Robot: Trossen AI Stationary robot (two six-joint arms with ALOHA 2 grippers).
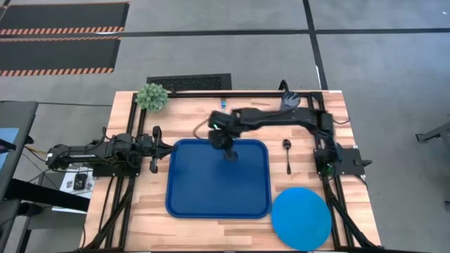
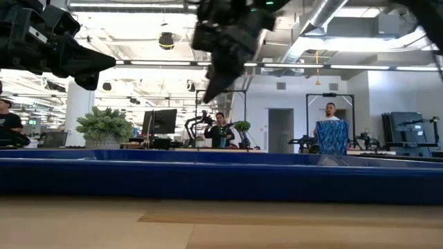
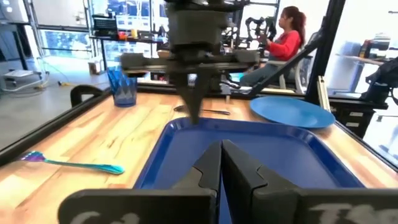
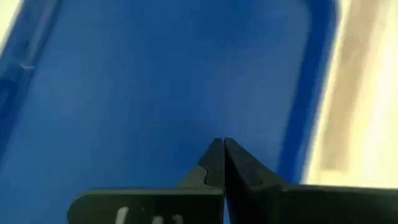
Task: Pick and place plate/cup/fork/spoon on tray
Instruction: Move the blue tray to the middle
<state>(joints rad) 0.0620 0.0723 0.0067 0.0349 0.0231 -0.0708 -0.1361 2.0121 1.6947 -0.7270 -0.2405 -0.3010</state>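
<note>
The dark-blue tray [image 1: 190,200] lies flat in the middle of the table. My right gripper [image 1: 230,153] hangs shut and empty over the tray's far part, fingers pointing down, clear of the tray floor in the low view [image 2: 210,91]. My left gripper [image 1: 155,167] is shut and empty at the tray's left rim. The bright-blue plate [image 1: 301,218] lies flat on the table at the near right. The spoon [image 1: 287,154] lies on the table right of the tray. The cup [image 3: 124,87] stands at the far right. The fork [image 3: 74,163] lies on the table beyond the tray's far rim.
A small green plant [image 1: 152,96] stands at the table's far left corner. Black frame rails run along the table's edges. People sit and stand in the room beyond the table [image 2: 221,130].
</note>
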